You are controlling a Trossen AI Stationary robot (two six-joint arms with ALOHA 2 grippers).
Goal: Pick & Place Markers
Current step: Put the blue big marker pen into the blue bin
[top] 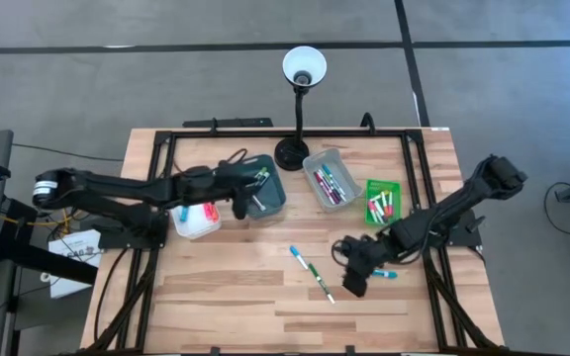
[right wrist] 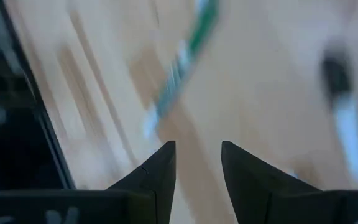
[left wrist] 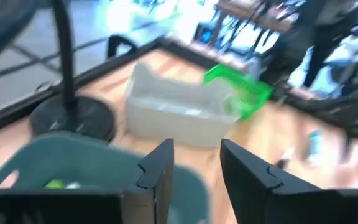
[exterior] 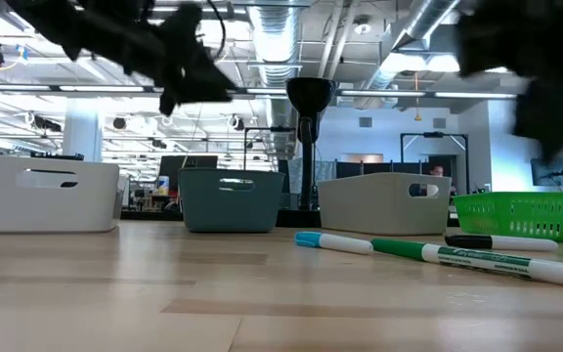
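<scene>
Wooden table (top: pixel 226 307) holds everything, and the lamp (top: pixel 299 99) at its back edge serves as landmark. Far left of the lamp sits a white bin (top: pixel 196 221) with pink and blue markers inside. Next, just left of the lamp base, the left gripper (top: pixel 252 198) hovers over a teal bin (top: pixel 270 188), fingers (left wrist: pixel 157 171) spread with nothing between them. Just right of the lamp base a clear bin (top: pixel 329 178) holds several markers, and beyond it a green basket (top: pixel 383 201) holds more. Well in front of the lamp lie a blue marker (top: pixel 299 257) and a green marker (top: pixel 322 284). Right of these, the right gripper (top: pixel 352 285) hangs low over the wood, fingers (right wrist: pixel 157 168) apart and empty, a cyan marker (top: pixel 385 274) beside it.
</scene>
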